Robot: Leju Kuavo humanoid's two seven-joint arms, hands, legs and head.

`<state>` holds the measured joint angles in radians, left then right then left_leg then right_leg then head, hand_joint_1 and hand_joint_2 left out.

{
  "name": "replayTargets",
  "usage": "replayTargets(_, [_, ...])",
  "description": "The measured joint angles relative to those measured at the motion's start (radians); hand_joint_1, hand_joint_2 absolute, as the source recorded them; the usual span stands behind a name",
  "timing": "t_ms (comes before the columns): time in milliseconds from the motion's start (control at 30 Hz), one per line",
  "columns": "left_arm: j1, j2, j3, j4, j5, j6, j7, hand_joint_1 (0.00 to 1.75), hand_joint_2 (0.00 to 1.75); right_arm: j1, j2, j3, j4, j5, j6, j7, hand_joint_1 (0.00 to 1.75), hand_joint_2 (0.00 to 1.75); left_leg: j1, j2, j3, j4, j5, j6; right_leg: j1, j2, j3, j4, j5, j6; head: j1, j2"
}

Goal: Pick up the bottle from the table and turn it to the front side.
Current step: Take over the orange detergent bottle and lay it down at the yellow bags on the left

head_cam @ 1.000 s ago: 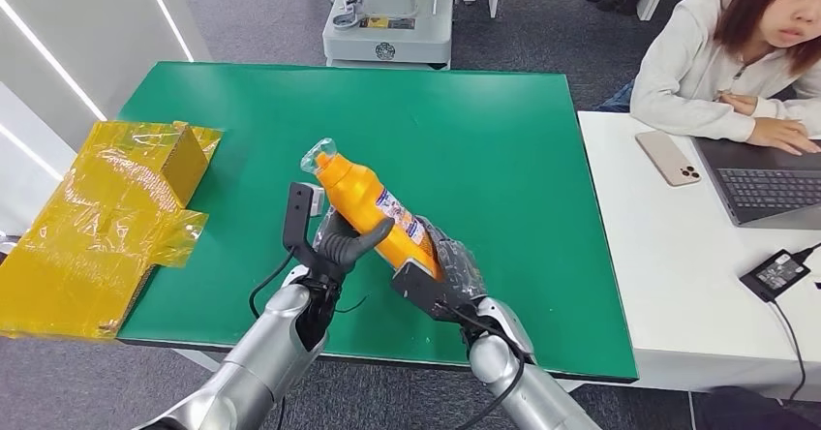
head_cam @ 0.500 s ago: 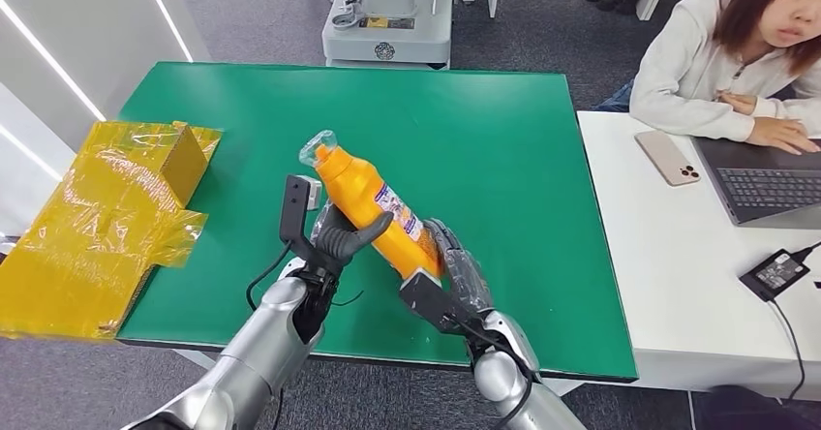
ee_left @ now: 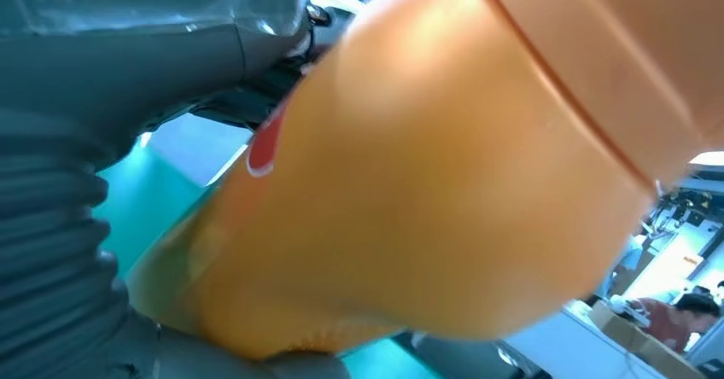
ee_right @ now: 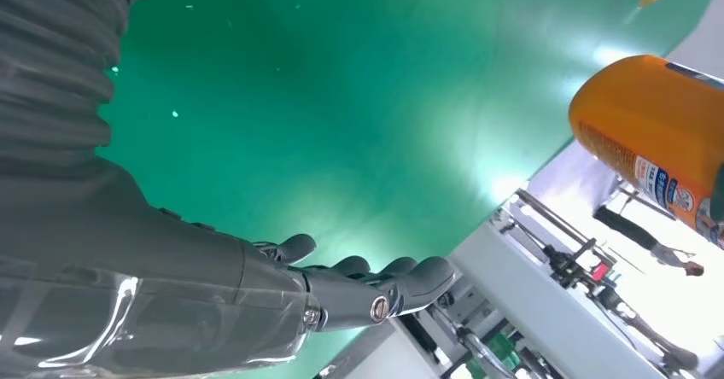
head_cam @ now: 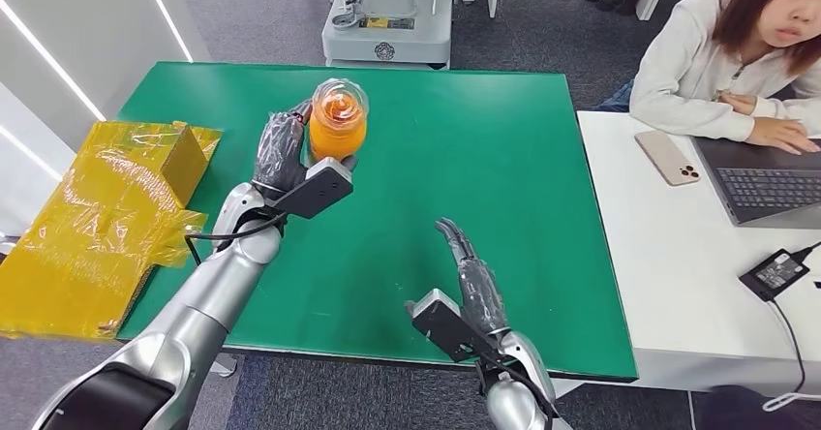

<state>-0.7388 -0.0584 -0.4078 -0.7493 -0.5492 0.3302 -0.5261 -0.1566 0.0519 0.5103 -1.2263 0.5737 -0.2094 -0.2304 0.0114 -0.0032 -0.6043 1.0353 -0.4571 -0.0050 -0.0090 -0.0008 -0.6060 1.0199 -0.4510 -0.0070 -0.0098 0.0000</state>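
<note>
The orange bottle (head_cam: 338, 120) is off the green table (head_cam: 503, 159), carried upright in the left hand (head_cam: 283, 149) above the far left part of the mat; the head view looks down on its cap, which sits under a clear wrap; the right wrist view shows the bottle's base and a strip of printed label (ee_right: 662, 183) clear of the table surface; the left wrist view shows the orange body (ee_left: 427, 191) pressed close against the grey thumb, with a red patch of label at the edge of the grasp. The right hand (head_cam: 470, 275) holds nothing; it hovers over the near part of the mat with fingers extended and apart, well apart from the bottle. Judged step: rotating the bottle in the left hand so that its front label faces forward; which face now points forward cannot be told from these views. To do it well: turn about the bottle's long axis with the wrist, slowly, keeping the body vertical; keep the fingers firm around the middle of the body, since the smooth plastic could slip; keep the right hand below and clear, ready to steady the base if the grasp loosens. A yellow wrapped box (head_cam: 106, 207) lies at the table's left edge; a person (head_cam: 726, 52) sits at the adjoining white desk with a laptop (head_cam: 765, 183).
</note>
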Motion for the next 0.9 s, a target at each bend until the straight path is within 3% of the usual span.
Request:
replayTargets(167, [-0.016, 0.023, -0.015, 0.000, -0.130, 0.070, 0.031, 1.75, 1.75, 0.015, -0.003, -0.002, -0.040, 0.009, -0.003, 0.000, 0.00, 1.75, 0.000, 0.000, 0.000, 0.000, 0.000, 0.000, 0.000, 0.000, 0.000, 0.000, 0.000, 0.000, 0.000, 0.000])
replayTargets(300, [-0.054, 0.065, -0.066, 0.031, -0.471, 0.200, 0.139, 1.75, 1.75, 0.052, -0.012, -0.009, -0.085, 0.071, -0.047, 0.007, 0.00, 1.75, 0.000, 0.000, 0.000, 0.000, 0.000, 0.000, 0.000, 0.000, 0.000, 0.000, 0.000, 0.000, 0.000, 0.000])
replayTargets(400, [-0.092, 0.104, -0.114, 0.098, -0.729, 0.225, 0.276, 1.75, 1.75, 0.094, -0.024, -0.018, -0.126, 0.104, -0.083, 0.007, 0.00, 1.75, 0.000, 0.001, 0.000, 0.000, 0.000, 0.000, 0.000, 0.001, 0.000, 0.000, 0.000, 0.000, 0.000, 0.000])
replayTargets(567, [-0.123, 0.162, -0.193, 0.243, -0.946, 0.127, 0.469, 1.75, 1.75, 0.155, -0.047, -0.025, -0.184, 0.099, -0.112, -0.009, 0.00, 1.75, 0.000, 0.004, 0.000, -0.001, 0.000, 0.000, 0.000, 0.004, -0.001, 0.000, 0.000, 0.000, 0.000, 0.000])
replayTargets(800, [-0.108, 0.263, -0.219, 0.375, -0.955, 0.000, 0.553, 1.75, 1.75, 0.219, -0.076, -0.025, -0.235, 0.075, -0.144, -0.008, 0.00, 1.75, 0.000, 0.005, 0.000, -0.001, -0.001, -0.001, 0.000, 0.005, -0.002, 0.000, 0.000, -0.001, 0.000, 0.000])
replayTargets(900, [-0.099, 0.296, -0.250, 0.410, -0.955, -0.105, 0.598, 1.75, 1.75, 0.229, -0.082, -0.025, -0.240, 0.074, -0.148, -0.005, 0.00, 1.75, 0.000, 0.004, 0.000, -0.001, -0.001, -0.001, 0.000, 0.004, -0.002, 0.000, -0.001, -0.001, 0.000, 0.000])
